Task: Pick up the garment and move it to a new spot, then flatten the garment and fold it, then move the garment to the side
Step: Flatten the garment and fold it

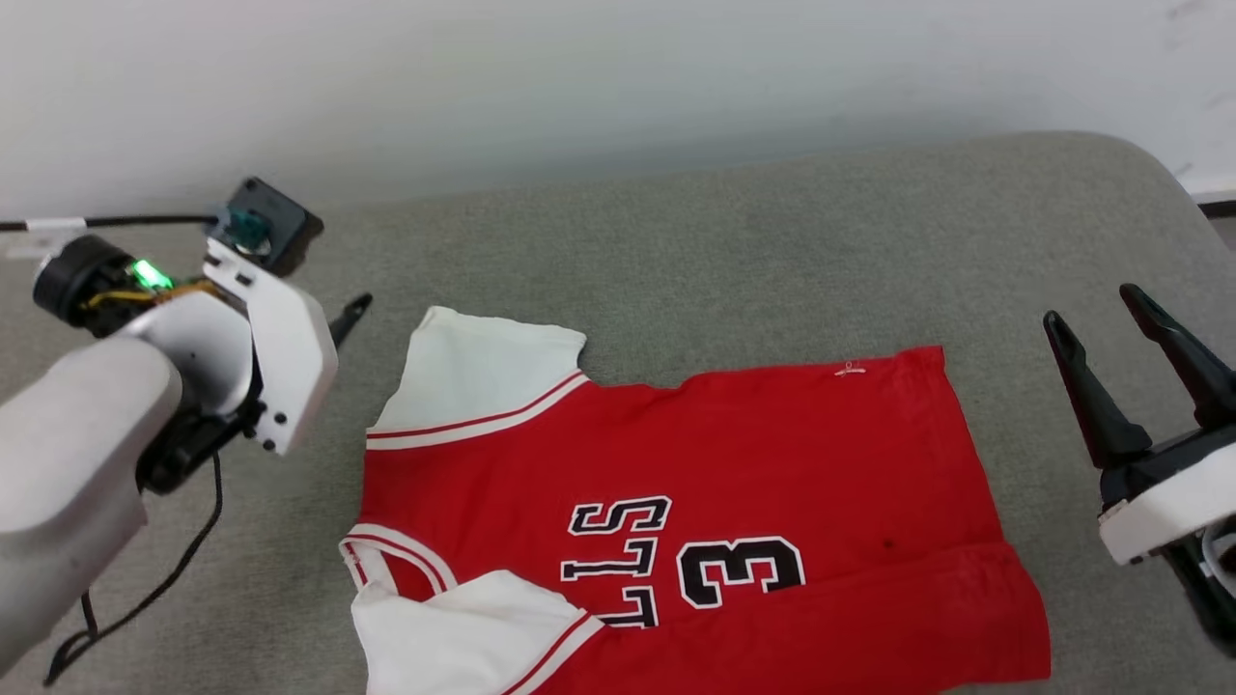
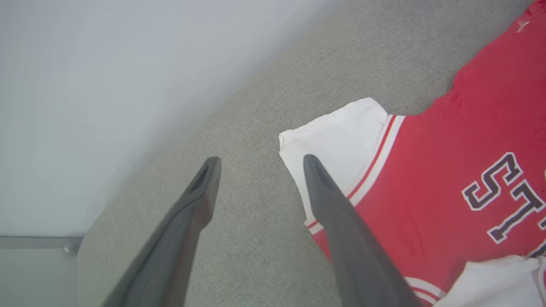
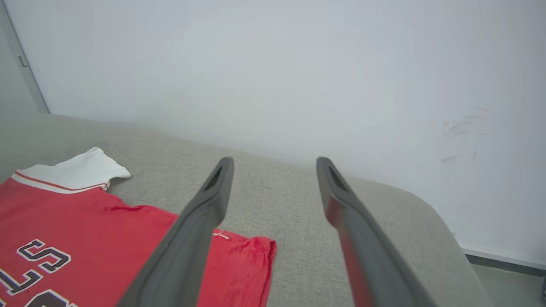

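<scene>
A: Head view. Here the garment point(image 1: 695, 454) lies spread on the grey upholstered surface point(image 1: 676, 241), collar to the robot's left and hem to its right. Flanking it, clear of the cloth, are the left tool point(image 1: 350, 317) and the right tool point(image 1: 1096, 309). What might fail?

B: The near sleeve point(image 1: 463, 627) lies doubled over the chest, so folding now would trap that crease. The dangling cable point(image 1: 183, 560) could snag. The garment's near edge is cut off, and the wrist housing point(image 1: 280, 357) hides most of the left tool.

A: Left wrist view?

B: There the left tool point(image 2: 261, 161) gapes wide and empty by the far sleeve point(image 2: 337, 136). A pinch here would likely lift sleeve alone. The lettering point(image 2: 503, 192) runs out of frame.

A: Right wrist view?

B: Here the right tool point(image 3: 275, 162) is fully spread and empty near the hem corner point(image 3: 256, 256). One finger point(image 3: 187, 247) covers part of the far edge.
</scene>
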You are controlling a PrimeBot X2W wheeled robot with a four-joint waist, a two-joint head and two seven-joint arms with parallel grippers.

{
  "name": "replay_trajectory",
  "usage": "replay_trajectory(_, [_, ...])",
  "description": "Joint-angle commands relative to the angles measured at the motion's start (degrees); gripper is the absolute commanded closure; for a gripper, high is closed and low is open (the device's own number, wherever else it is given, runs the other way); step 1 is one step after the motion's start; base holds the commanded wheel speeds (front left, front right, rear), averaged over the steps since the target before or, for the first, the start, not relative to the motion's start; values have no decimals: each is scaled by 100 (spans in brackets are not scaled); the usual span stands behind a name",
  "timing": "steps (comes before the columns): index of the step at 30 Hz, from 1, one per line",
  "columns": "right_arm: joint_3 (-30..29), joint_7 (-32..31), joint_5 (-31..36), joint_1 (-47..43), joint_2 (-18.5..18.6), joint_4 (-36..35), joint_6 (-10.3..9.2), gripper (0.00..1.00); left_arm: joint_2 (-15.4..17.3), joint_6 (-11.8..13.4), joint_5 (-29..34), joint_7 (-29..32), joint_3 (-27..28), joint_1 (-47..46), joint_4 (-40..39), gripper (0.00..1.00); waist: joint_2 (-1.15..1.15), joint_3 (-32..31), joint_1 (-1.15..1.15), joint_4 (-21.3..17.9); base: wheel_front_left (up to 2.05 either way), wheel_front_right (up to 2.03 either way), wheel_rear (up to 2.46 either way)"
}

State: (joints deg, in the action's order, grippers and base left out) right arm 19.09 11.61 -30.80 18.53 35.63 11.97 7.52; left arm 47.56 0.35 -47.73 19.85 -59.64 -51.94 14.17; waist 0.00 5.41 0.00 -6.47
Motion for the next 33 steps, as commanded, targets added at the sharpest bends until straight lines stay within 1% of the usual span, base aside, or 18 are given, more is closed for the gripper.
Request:
replay_trajectory(1, [-423, 93, 262, -309, -404, -271, -6, 0, -93, -68, 29, 76, 51, -260, 175, 0, 0, 240, 0, -206, 0, 0, 0])
replay_trajectory(4, [-1076, 162, 736, -747, -1039, -797, -6, 0, -229, -180, -17, 292, 123, -650, 417, 0, 0, 489, 0, -327, 0, 0, 0])
replay_trajectory(5, [-1504, 188, 1098, -1131, -1568, -1295, -6, 0, -372, -294, -142, 691, 160, -1019, 652, 0, 0, 765, 0, -424, 0, 0, 0])
replay_trajectory(9, [-1722, 185, 1323, -1393, -2062, -1774, -6, 0, -498, -417, -278, 1558, 87, -1571, 927, 0, 0, 1171, 0, -547, 0, 0, 0])
replay_trajectory(11, [-1673, 159, 1393, -1450, -2203, -1931, -6, 0, -532, -482, -392, 2056, 29, -1768, 1023, 0, 0, 1359, 0, -630, 0, 0, 0])
replay_trajectory(14, [-1619, 145, 1466, -1395, -2313, -2074, -6, 0, -567, -537, -553, 2722, -31, -2057, 1131, 0, 0, 1608, 0, -738, 0, 0, 0])
replay_trajectory(17, [-1567, 140, 1491, -1259, -2383, -2109, -6, 0, -537, -588, -536, 3246, -171, -2290, 1164, 0, 0, 1846, 0, -829, 0, 0, 0])
replay_trajectory(22, [-1454, 201, 1453, -1094, -2417, -1992, -6, 0, -583, -664, -500, 3862, -406, -2524, 1191, 0, 0, 2180, 0, -908, 0, 0, 0])
replay_trajectory(27, [-1363, 243, 1419, -957, -2402, -1872, -6, 0, -562, -685, -484, 4140, -575, -2539, 1225, 0, 0, 2393, 0, -966, 0, 0, 0])
replay_trajectory(29, [-1331, 269, 1430, -905, -2367, -1812, -6, 0, -500, -714, -360, 4250, -737, -2511, 1239, 0, 0, 2453, 0, -981, 0, 0, 0])
replay_trajectory(33, [-1285, 301, 1398, -833, -2335, -1711, -6, 0, -404, -735, -349, 4285, -929, -2369, 1224, 0, 0, 2491, 0, -991, 0, 0, 0])
